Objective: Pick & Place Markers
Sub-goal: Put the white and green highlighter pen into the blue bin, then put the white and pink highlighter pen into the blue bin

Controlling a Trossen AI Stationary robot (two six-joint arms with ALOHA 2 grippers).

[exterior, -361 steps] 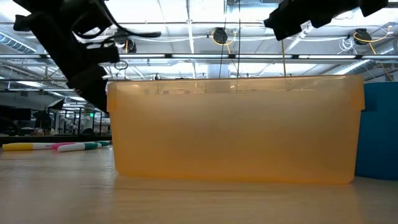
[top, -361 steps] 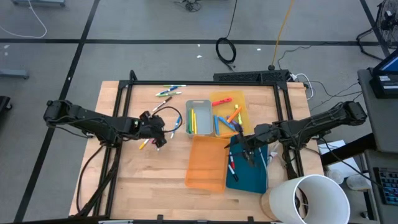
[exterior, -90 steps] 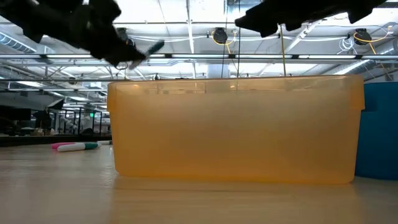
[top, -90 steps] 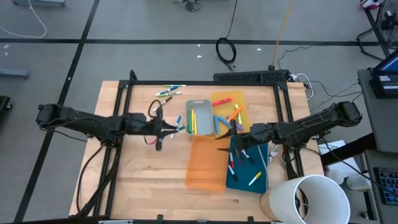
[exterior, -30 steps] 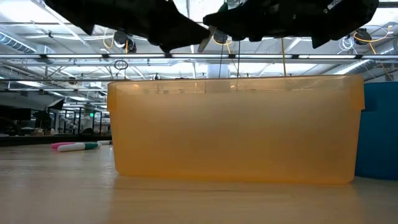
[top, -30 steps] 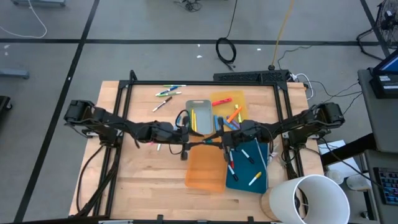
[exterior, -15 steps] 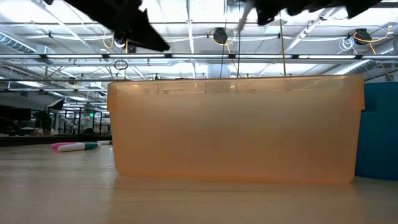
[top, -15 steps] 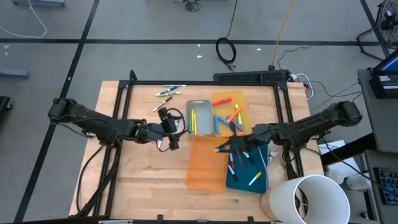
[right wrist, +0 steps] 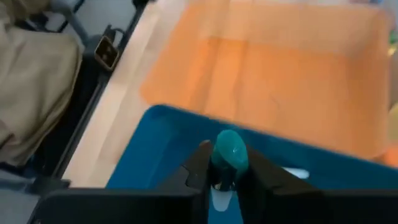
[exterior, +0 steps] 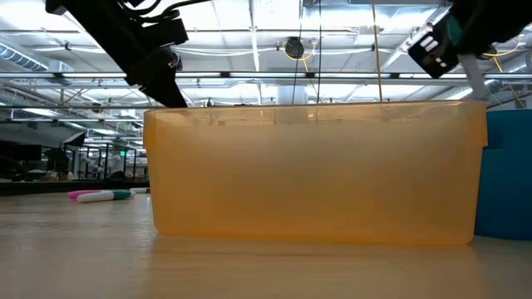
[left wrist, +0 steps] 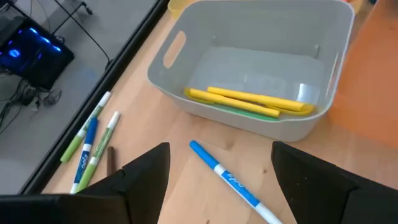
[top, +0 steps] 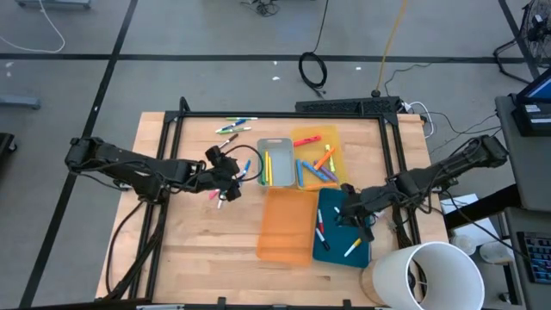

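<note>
Over blue tray: right gripper (right wrist: 225, 177) with fingers clamped on teal-capped marker (right wrist: 229, 151), above blue tray (top: 330, 248).
Beside grey tray: left gripper (left wrist: 219, 165) with fingers spread, empty, above blue marker (left wrist: 231, 180) on desk (top: 198, 250) near grey tray (top: 284, 143).
Risk, right: early release may bounce marker into orange tray (top: 284, 228).
Risk, left: off-centre closing could roll marker away.
Change: a second ago both grippers met over orange tray; now apart.

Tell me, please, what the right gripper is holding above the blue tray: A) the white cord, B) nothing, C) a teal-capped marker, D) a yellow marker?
C: in the right wrist view the right gripper pinches a teal-capped marker over the blue tray.
</note>
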